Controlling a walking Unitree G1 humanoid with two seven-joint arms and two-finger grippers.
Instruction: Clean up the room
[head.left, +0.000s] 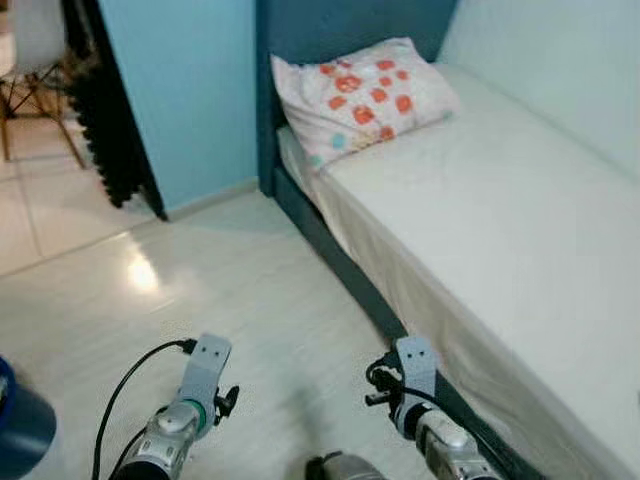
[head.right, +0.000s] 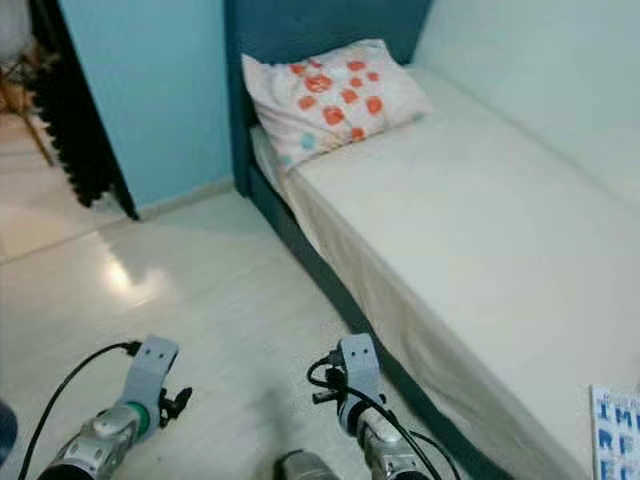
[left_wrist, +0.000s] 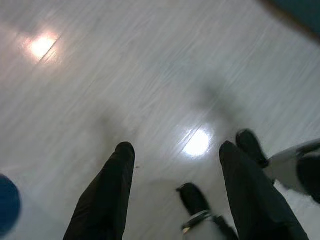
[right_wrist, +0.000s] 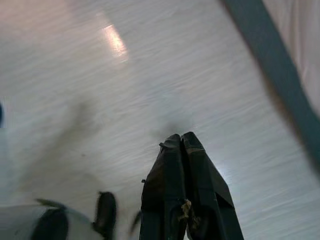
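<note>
Head views show the pillow (head.left: 362, 97) lying at the head of the bed (head.left: 520, 230), both arms low over bare floor (head.left: 200, 290). Left wrist view: left gripper (left_wrist: 172, 165) spread wide, empty. Right wrist view: right gripper (right_wrist: 182, 142) pressed closed on nothing, likely idle.

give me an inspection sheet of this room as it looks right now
surface: pale wood-look floor with light glare; white bed sheet, smooth.
job's things: pillow with orange spots at the head of the bed; blue-and-white printed item on the bed's near edge, cropped.
clutter: dark blue object on the floor to the robot's left, partly cut off.
grippers: left claw open above the floor, holding nothing; right claw shut, holding nothing.
cables: black cable looping off the left arm.
surroundings: blue wall, dark blue bed frame, chair in the next room.
</note>
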